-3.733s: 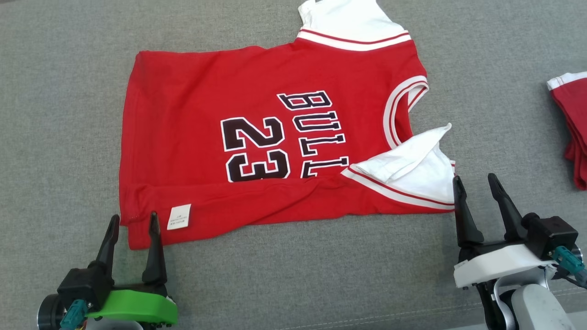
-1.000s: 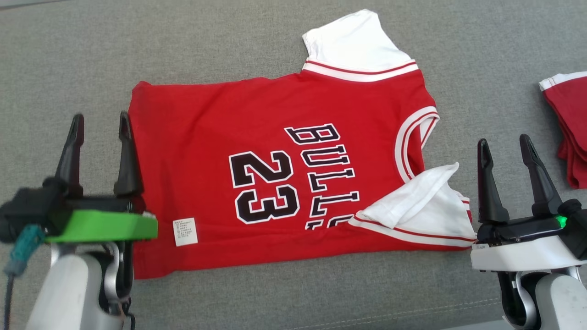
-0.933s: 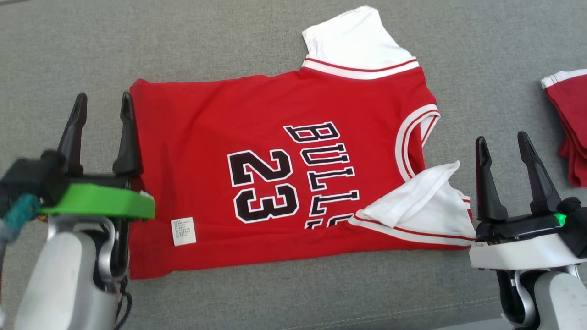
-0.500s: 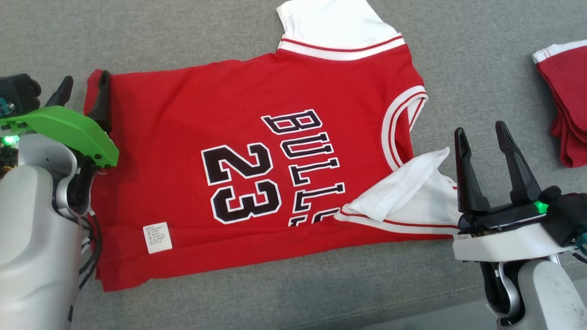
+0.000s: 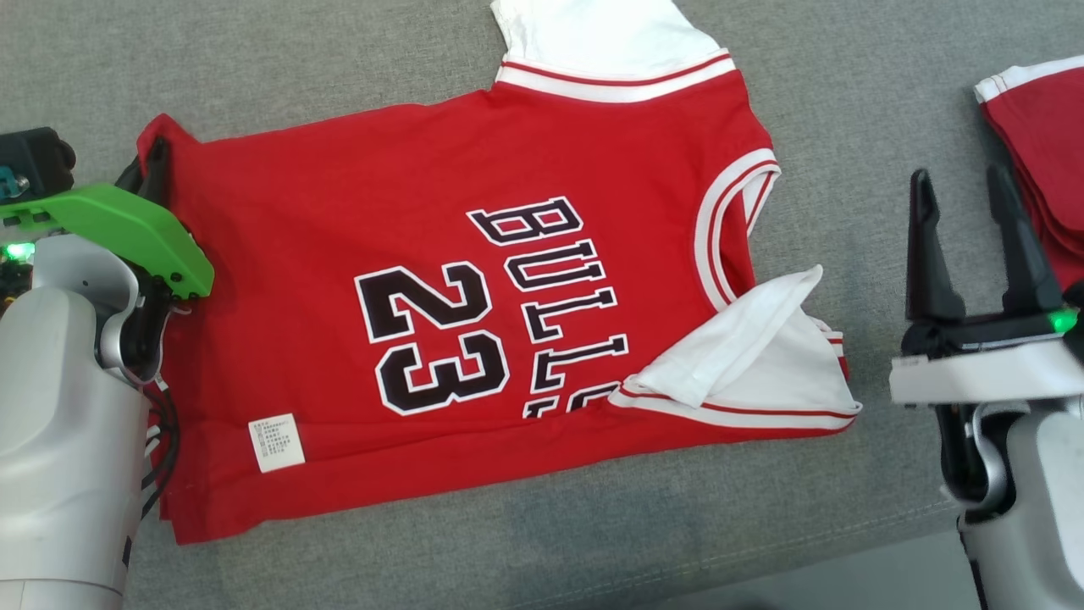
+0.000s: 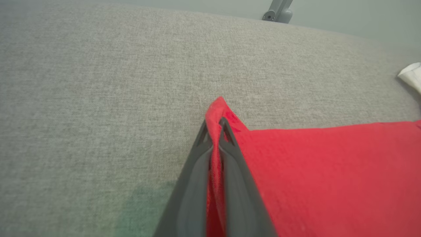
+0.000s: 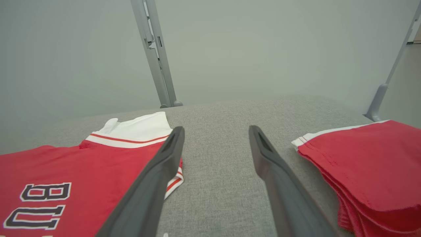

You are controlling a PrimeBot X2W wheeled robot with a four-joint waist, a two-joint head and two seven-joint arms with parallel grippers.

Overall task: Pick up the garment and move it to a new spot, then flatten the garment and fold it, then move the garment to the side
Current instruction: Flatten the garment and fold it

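Red jersey (image 5: 339, 195) lies spread over the middle of the grey pad (image 5: 254, 68), hem toward the left edge, collar toward the right. The near long side looks turned over onto itself, and a white sleeve (image 5: 745, 339) is flopped across it. On the head view I see my left gripper (image 5: 148, 165) at the far hem corner, fingers together on the cloth. My right gripper (image 5: 959, 178) hangs over bare pad between the collar and a folded red stack (image 5: 1042, 144) by the right edge, fingers wide and holding nothing.

On the left wrist view the grip is plain. Both fingers are pinched on a ridge of red cloth, and the corner tip (image 6: 218, 105) pokes out beyond them. The rest of the jersey runs off flat to one side.

On the right wrist view the fingers stand well apart with only pad between them. The collar end is just beside one finger and the stack is near the other.

I judge this to be the start of the fold, or of a tug to flatten, with one corner taken. Next I need the right gripper on the far shoulder, closed on it. Then both arms should lift and carry that far edge together, so the cloth does not skew or bunch.
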